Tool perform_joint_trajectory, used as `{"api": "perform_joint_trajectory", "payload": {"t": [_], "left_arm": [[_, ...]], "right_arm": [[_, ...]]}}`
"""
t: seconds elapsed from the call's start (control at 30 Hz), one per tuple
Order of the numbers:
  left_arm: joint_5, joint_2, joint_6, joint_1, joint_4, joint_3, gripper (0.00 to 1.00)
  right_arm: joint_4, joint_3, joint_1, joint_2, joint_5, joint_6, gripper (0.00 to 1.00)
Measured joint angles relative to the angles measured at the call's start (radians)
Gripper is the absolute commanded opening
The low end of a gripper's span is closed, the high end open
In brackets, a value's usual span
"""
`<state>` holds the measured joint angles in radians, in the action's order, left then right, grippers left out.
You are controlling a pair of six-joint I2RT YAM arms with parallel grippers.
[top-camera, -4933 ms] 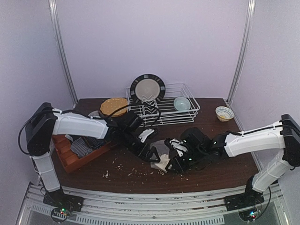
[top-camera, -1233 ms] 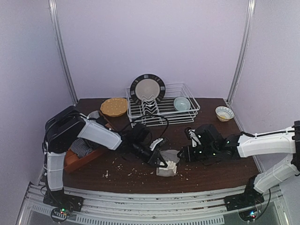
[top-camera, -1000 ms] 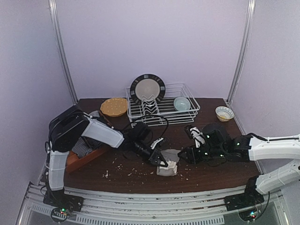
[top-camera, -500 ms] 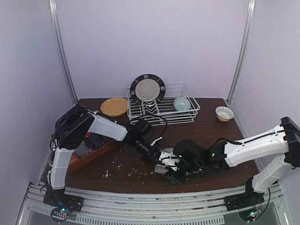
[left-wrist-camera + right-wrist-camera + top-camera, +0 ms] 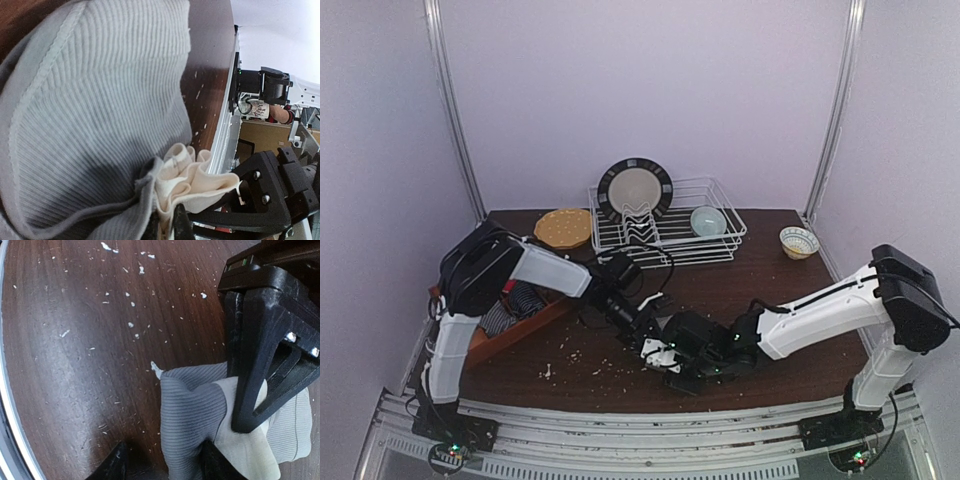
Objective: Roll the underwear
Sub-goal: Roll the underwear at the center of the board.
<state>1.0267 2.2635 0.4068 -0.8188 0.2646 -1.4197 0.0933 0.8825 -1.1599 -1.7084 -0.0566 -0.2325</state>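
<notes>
At the near middle of the dark wooden table [image 5: 770,270], the grey ribbed cloth underwear [image 5: 190,415] lies bunched. My left gripper [image 5: 167,227] pinches its cream edge, and my right gripper [image 5: 165,462] straddles the fold, jaws apart. If that pinch slips, the roll may unravel.

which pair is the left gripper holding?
The grey ribbed underwear with cream lining, mid-table, pinched in the left gripper; the striped pair lies in the tray at left.

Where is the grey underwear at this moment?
The grey underwear lies bunched at the table's front middle, between the arms: the left gripper pinches its cream part, and the right gripper stands open over its grey end.
</notes>
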Motion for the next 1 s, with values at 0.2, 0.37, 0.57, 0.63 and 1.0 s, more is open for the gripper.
{"api": "perform_joint_trajectory", "payload": {"t": [0.2, 0.37, 0.57, 0.63, 1.0], "left_arm": [[0.0, 0.0, -0.019, 0.02, 0.004, -0.002, 0.0], [0.0, 0.0, -0.026, 0.032, 0.007, -0.001, 0.0], [-0.012, -0.014, -0.026, 0.03, 0.001, 0.013, 0.37], [-0.018, -0.031, -0.024, 0.023, 0.005, 0.029, 0.73], [-0.138, -0.179, -0.009, 0.008, 0.02, 0.108, 0.98]], "right_arm": [[0.013, 0.051, -0.007, -0.06, -0.077, 0.002, 0.4], [0.005, 0.078, -0.007, -0.097, -0.147, 0.041, 0.12], [-0.011, 0.061, -0.007, -0.092, -0.159, 0.084, 0.0], [-0.021, 0.048, -0.003, -0.081, -0.14, 0.101, 0.0], [-0.013, -0.056, 0.019, 0.052, 0.124, 0.217, 0.0]]}}
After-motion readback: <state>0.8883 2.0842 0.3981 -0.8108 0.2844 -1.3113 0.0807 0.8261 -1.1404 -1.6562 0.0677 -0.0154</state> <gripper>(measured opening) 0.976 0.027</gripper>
